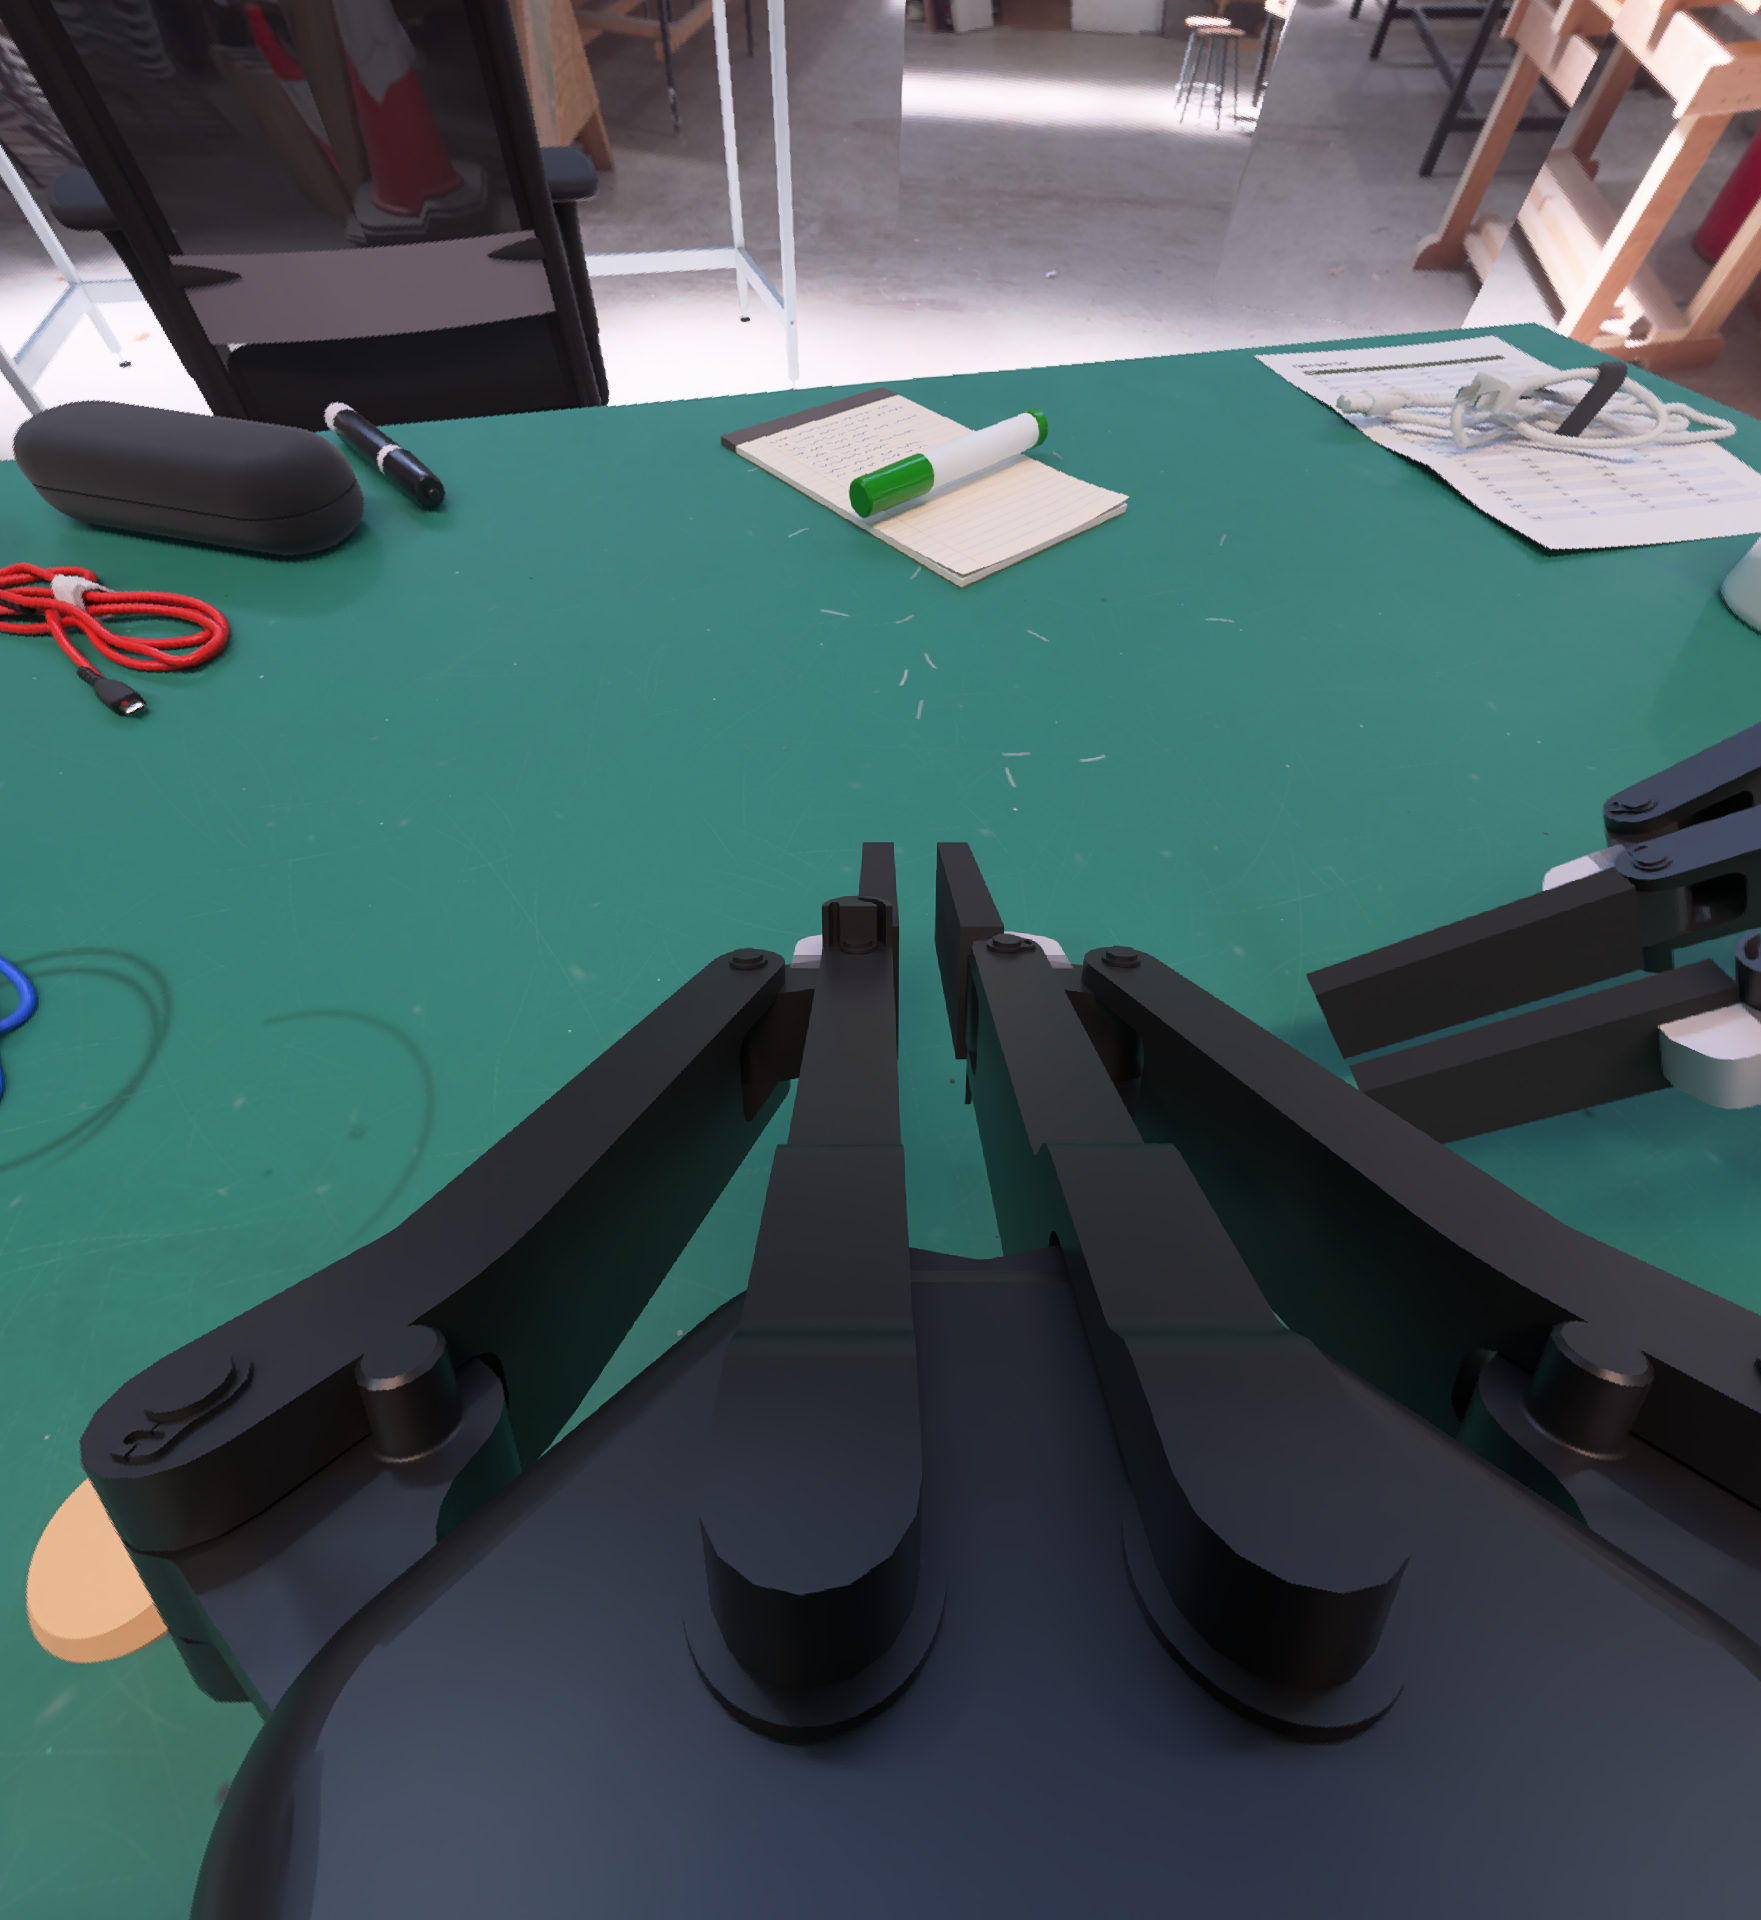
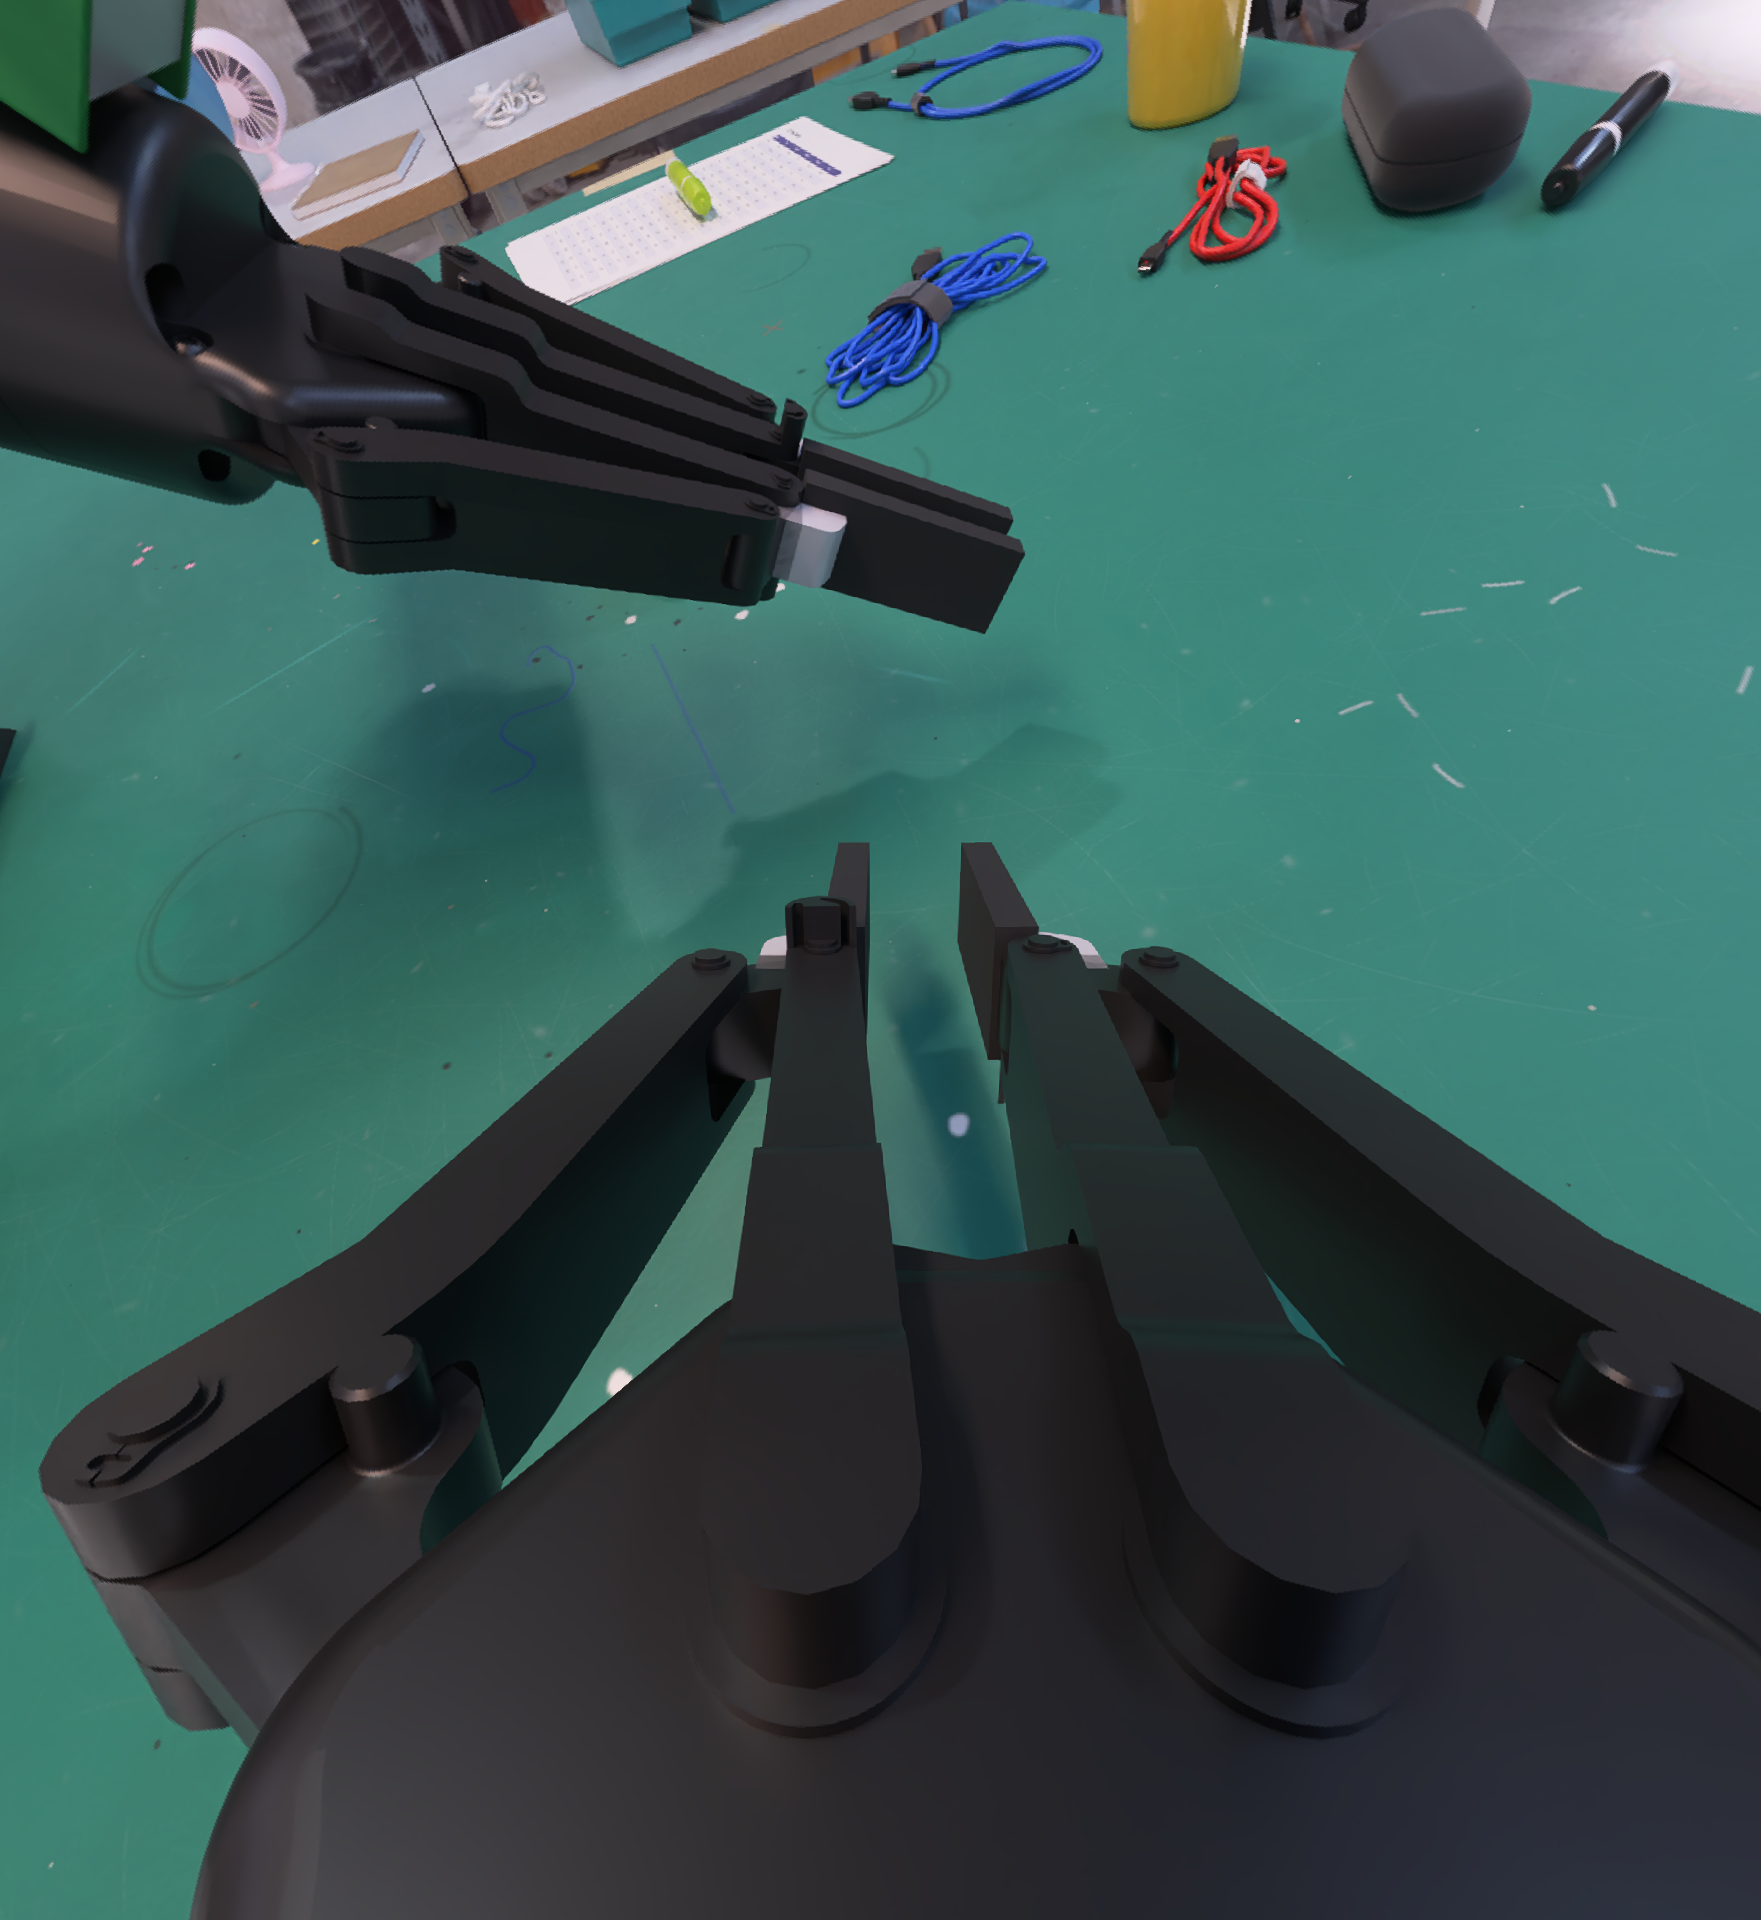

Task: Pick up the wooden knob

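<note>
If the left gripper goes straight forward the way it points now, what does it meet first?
Probably the bare green table: the left gripper points slightly downward. The notepad with the green marker lies farther along, though depth is unclear.

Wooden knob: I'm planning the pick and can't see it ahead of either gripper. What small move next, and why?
Probably draw the left gripper back and tilt it down. A tan rounded shape, likely the wooden knob, peeks out beside its base at the lower left, behind the fingertips. Its jaws are nearly closed and empty, so they would need opening.
</note>
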`<state>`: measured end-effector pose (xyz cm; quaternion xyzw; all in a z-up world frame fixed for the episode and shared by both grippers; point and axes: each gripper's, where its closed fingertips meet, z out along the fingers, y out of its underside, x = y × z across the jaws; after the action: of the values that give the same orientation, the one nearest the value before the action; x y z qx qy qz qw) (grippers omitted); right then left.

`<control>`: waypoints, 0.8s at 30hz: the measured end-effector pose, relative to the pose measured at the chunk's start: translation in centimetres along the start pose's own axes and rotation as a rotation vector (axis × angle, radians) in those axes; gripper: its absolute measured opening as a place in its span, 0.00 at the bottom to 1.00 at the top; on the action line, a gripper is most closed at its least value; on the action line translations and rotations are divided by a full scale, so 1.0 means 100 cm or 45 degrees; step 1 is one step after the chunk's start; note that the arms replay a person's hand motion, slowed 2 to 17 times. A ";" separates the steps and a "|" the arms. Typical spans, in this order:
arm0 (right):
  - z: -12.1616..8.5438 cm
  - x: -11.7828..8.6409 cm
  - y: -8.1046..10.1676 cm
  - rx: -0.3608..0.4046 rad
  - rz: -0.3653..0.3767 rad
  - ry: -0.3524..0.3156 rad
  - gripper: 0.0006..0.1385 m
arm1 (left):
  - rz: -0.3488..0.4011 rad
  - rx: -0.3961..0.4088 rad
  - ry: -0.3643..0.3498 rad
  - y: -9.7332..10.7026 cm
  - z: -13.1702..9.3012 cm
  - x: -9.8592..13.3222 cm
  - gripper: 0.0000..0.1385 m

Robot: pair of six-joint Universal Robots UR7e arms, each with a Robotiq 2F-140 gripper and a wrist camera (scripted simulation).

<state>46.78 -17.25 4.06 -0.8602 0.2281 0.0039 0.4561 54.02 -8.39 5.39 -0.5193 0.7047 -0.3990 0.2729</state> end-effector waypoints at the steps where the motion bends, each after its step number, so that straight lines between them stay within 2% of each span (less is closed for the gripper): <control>1: 0.000 0.001 0.000 0.000 0.004 0.001 0.17 | 0.001 -0.004 0.005 0.000 -0.001 0.001 0.09; 7: -0.002 0.009 0.000 0.013 0.037 0.034 0.17 | -0.017 -0.043 0.065 0.006 -0.008 0.006 0.13; 16: -0.007 0.026 -0.003 0.059 0.142 0.096 0.20 | -0.060 -0.073 0.130 0.013 -0.018 0.008 0.18; 20: -0.010 0.035 -0.003 0.067 0.175 0.147 0.20 | -0.074 -0.089 0.172 0.016 -0.026 0.012 0.20; 24: -0.011 0.037 -0.003 0.077 0.200 0.161 0.20 | -0.082 -0.094 0.209 0.017 -0.035 0.015 0.22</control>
<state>50.02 -19.37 4.17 -0.8241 0.3230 -0.0215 0.4649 49.85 -8.57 5.88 -0.5170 0.7218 -0.4226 0.1821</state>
